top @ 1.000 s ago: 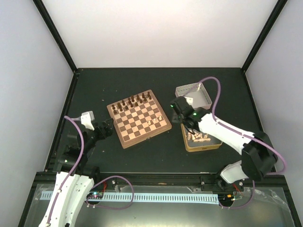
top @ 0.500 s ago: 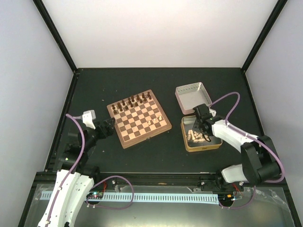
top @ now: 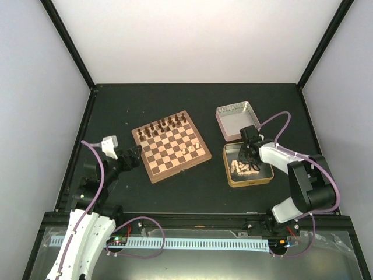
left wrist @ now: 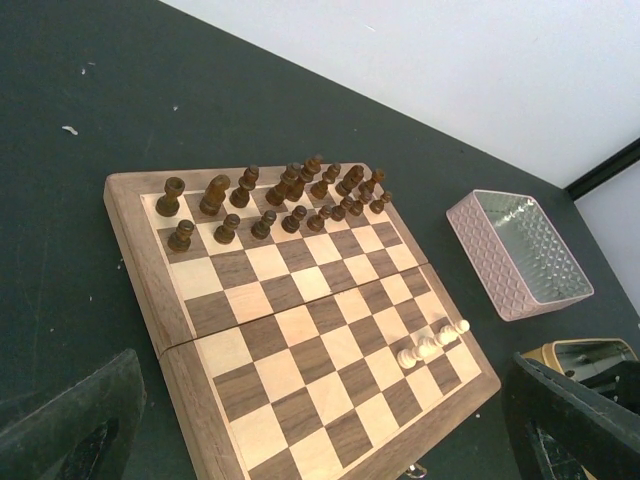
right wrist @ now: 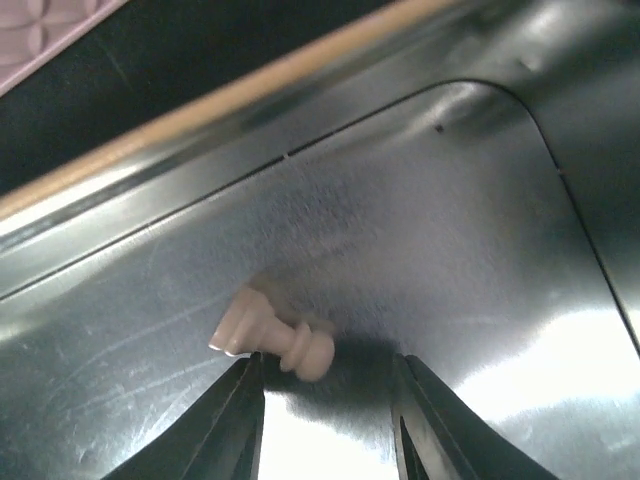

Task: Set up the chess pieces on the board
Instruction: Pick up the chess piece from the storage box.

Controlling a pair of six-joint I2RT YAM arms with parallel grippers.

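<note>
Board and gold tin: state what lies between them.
Nothing but bare dark table between the board and the gold tin; the top external view shows it.

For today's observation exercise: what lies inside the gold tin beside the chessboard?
The gold tin holds a cluster of pale chess pieces; one pawn lies on its side just ahead of the open right gripper. From above, the gripper hides the tin's far part.

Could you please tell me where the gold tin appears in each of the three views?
Top external: tin right of the board, nearer than the pink lid.
Left wrist: only the tin's corner, at the bottom right edge.
Right wrist: the tin's floor fills the frame.
Shared landmark: the pink lid, at right in the left wrist, top-left corner in the right wrist.
</note>
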